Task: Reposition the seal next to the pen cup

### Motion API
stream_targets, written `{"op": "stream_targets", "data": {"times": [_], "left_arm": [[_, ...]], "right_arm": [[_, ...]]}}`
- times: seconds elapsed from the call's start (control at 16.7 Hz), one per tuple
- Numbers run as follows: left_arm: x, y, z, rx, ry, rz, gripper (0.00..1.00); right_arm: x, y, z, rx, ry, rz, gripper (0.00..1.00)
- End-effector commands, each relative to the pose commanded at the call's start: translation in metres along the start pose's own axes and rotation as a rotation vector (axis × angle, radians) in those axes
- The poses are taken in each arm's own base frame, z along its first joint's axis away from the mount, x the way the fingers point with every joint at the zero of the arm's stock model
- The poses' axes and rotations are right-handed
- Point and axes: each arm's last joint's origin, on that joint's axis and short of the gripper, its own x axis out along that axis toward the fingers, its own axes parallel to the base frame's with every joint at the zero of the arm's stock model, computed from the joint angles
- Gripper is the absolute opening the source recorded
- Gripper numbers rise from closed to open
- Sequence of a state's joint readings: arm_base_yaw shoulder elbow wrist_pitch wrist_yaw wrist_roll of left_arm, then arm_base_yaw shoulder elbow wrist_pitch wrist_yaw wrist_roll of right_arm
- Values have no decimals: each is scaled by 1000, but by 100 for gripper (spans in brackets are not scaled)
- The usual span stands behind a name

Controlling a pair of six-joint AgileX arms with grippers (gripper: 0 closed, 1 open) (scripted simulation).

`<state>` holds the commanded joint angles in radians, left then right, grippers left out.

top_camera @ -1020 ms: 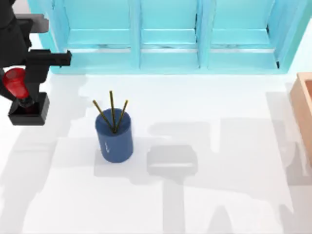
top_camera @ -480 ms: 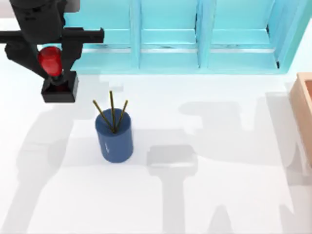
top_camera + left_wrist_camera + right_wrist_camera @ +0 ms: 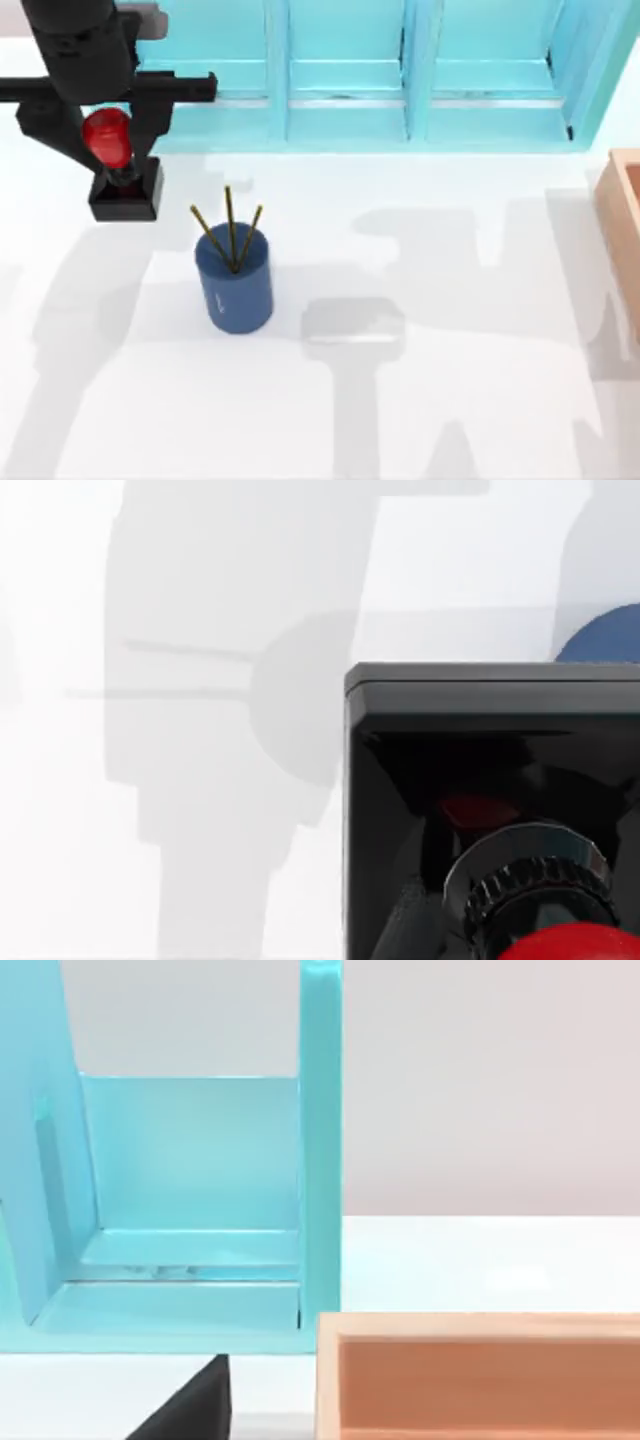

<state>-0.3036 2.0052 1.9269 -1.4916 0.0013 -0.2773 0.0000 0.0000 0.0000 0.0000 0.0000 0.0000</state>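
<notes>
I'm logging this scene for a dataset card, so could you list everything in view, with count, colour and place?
seal: one, red knob on a black square base, far left of the table, held above the surface between the left gripper's fingers.
pen cup: one, dark blue, upright, left of the table's centre, apart from the seal.
pencils: three, yellow-brown, sticking out of the pen cup's top.
shelf unit: one, light blue, with open compartments, along the far edge.
wooden box: one, tan, at the right edge.
table: one, white.
left gripper: one, black, far left, shut on the seal's knob.
</notes>
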Motion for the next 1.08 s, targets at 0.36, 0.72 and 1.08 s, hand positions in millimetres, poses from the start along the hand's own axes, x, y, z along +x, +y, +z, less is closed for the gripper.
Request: {"op": "stream_targets", "data": {"times": [0.36,0.72,1.08], "left_arm": [[3,0,0,0,0,0,15],[3,0,0,0,0,0,60],[3,0,0,0,0,0,100]], "right_arm": [[0,0,0,0,0,0,100],[0,0,0,0,0,0,100],[0,0,0,0,0,0,100]]}}
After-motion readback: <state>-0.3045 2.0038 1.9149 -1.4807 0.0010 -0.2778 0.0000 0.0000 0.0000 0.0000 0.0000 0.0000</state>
